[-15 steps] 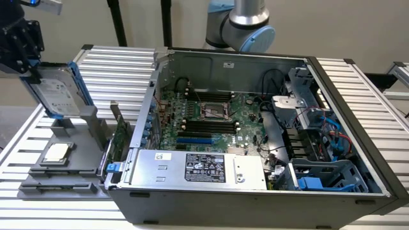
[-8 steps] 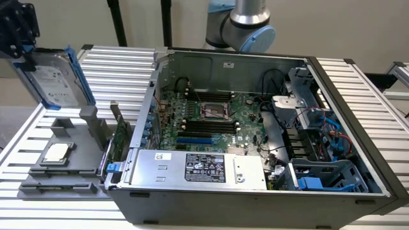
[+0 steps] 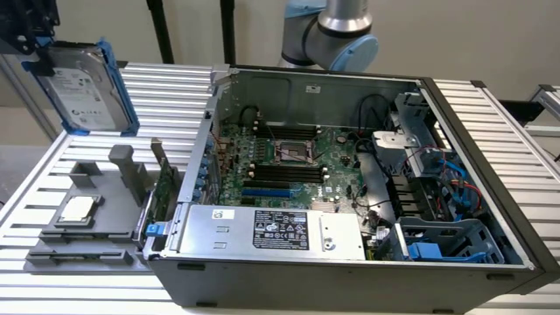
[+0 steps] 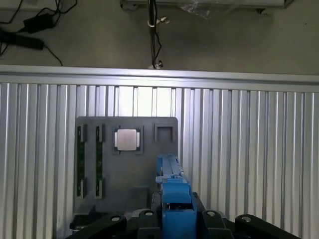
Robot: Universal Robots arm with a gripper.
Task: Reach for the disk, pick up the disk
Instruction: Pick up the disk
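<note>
The pincer [image 4: 177, 219] is clamping the disk [image 3: 83, 88] by its blue frame, its fingers closed on it. The disk is hanging tilted, clear above the worktop [image 3: 175, 85], toward the exterior view's left of the open computer case [image 3: 350, 279].

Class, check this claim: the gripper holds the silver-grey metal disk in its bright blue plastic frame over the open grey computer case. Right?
No. The gripper holds the silver-grey metal disk in its bright blue plastic frame over the ribbed metal table, beside the open grey computer case; the exterior view shows it.

Robotics lab: UR arm [image 3: 337, 33], open PC case [image 3: 350, 289], alu-profile bench [image 3: 166, 85].
</note>
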